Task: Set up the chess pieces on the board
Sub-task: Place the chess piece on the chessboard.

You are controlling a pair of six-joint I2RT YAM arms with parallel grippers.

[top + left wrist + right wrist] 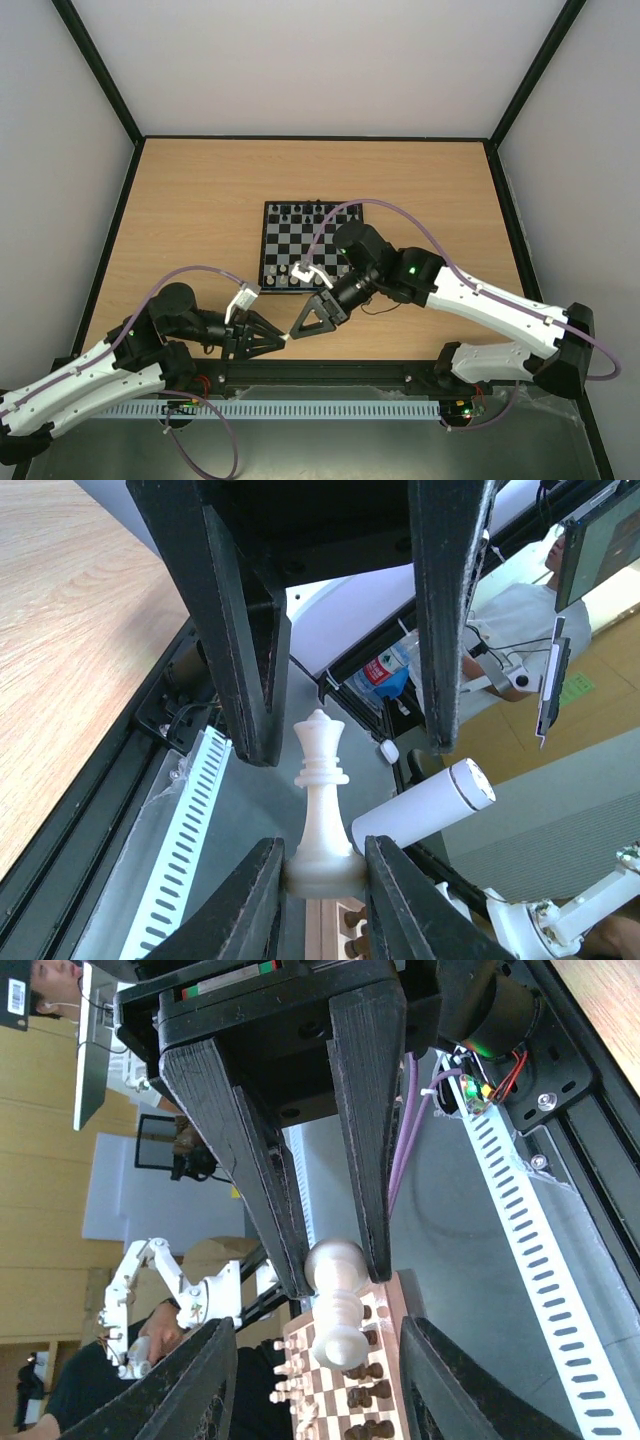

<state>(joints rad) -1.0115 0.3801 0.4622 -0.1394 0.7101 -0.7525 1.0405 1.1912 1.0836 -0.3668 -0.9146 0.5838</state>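
Observation:
The board [300, 238] lies mid-table, with black pieces on its far rows and several white chess pieces [284, 277] on its near left rows. My left gripper [283, 340] is shut on the base of a taller white piece [320, 800], held in the air in front of the board. In the left wrist view its pads [262, 880] clamp the base. My right gripper [303, 328] faces it, open. In the right wrist view its fingers [205, 1380] stand wide on either side of the piece's head [338, 1332] without touching.
The right arm [400, 270] reaches over the board's near right corner and hides some squares. The black frame rail [330, 372] runs along the table's near edge under both grippers. A brown wooden chessboard [350, 1400] shows in the background beyond the table.

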